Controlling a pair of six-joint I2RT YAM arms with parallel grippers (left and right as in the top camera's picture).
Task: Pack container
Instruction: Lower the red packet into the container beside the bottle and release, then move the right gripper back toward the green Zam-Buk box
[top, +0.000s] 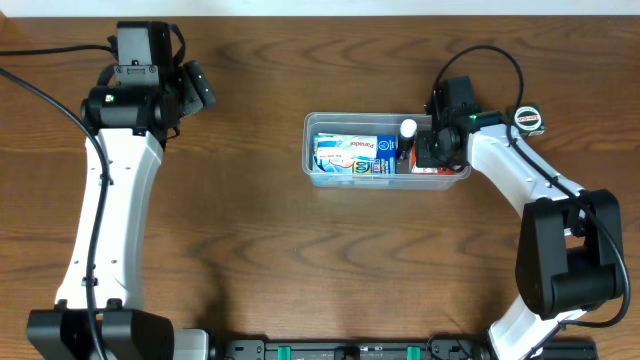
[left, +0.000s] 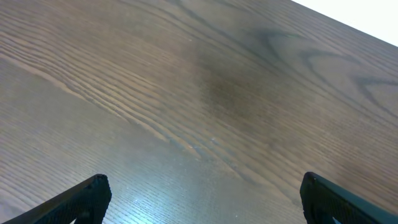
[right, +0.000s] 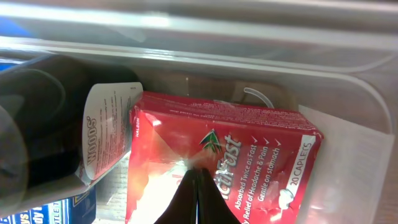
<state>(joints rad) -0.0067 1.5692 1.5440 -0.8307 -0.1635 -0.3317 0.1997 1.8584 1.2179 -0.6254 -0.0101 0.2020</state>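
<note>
The clear container (top: 350, 117) stands right of the table's centre. Inside it lie a blue-and-white box (top: 350, 155), a dark bottle with a white cap (top: 408, 130) and a red caplet box (top: 432, 171). My right gripper (top: 433, 150) reaches down into the container's right end. In the right wrist view it (right: 198, 171) is shut, fingertips together and resting on the face of the red box (right: 261, 155), beside the labelled bottle (right: 56, 124) and the container wall (right: 249, 56). My left gripper (top: 200, 85) hovers far left, open over bare wood (left: 205, 186).
A small round black-and-white object (top: 530, 118) lies by the right arm, just right of the container. The table's far edge runs along the top of the overhead view. A blue box corner (right: 37, 211) shows below the bottle.
</note>
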